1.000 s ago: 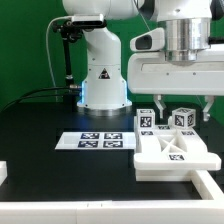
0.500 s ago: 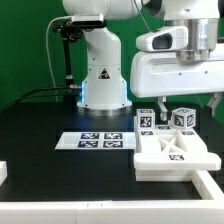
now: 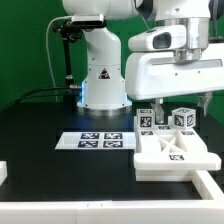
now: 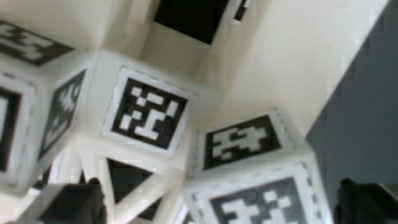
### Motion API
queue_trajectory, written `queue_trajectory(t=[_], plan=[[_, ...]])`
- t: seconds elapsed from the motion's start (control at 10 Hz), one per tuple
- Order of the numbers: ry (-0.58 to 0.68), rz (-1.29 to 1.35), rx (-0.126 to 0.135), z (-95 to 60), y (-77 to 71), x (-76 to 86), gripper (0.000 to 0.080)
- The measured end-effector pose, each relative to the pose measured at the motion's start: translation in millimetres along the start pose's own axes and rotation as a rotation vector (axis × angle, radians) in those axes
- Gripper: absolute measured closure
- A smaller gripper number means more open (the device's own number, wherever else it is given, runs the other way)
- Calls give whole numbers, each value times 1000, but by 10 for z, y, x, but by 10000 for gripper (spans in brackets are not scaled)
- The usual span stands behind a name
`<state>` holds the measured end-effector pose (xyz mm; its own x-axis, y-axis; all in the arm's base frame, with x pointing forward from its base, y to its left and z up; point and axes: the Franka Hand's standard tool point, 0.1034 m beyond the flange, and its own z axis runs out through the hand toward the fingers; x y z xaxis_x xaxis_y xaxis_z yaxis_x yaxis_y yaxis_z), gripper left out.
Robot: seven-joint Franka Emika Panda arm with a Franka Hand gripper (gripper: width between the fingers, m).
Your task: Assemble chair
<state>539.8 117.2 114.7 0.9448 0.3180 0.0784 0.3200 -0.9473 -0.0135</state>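
In the exterior view the chair [image 3: 172, 148] sits partly built on the black table [image 3: 60, 185], at about four o'clock from the arm's white base [image 3: 102, 85]: a flat white seat slab with a cross-braced top carries two tagged posts [image 3: 148, 119], [image 3: 182, 118] standing upright along its far edge. The marker board [image 3: 93, 141] lies flat just beside the slab at its nine o'clock. The gripper [image 3: 176, 98] hangs directly above the posts, at their twelve o'clock; its fingertips show below the wrist housing, spread wide apart, so it is open. A white piece [image 3: 214, 195] shows at the frame's five o'clock edge, and another white piece [image 3: 3, 172] at eight o'clock. In the wrist view the tagged posts [image 4: 151, 110] fill the picture from close above, the braced slab under them. Judging by this, the seat and two uprights are joined, while the remaining pieces seem not yet fitted.
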Motion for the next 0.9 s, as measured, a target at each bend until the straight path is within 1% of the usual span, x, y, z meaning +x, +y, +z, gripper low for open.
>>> queue_trajectory(t=[0.1, 0.2, 0.3, 0.4, 0.7, 0.8, 0.9], plan=[[0, 8, 0, 1, 0, 0, 244], [0, 77, 2, 2, -6, 1, 415], [0, 131, 3, 2, -8, 1, 415], [0, 204, 4, 3, -9, 0, 518], [0, 366, 5, 3, -12, 1, 518], [-1, 500, 5, 6, -41, 1, 518], [1, 620, 17, 8, -29, -5, 518]])
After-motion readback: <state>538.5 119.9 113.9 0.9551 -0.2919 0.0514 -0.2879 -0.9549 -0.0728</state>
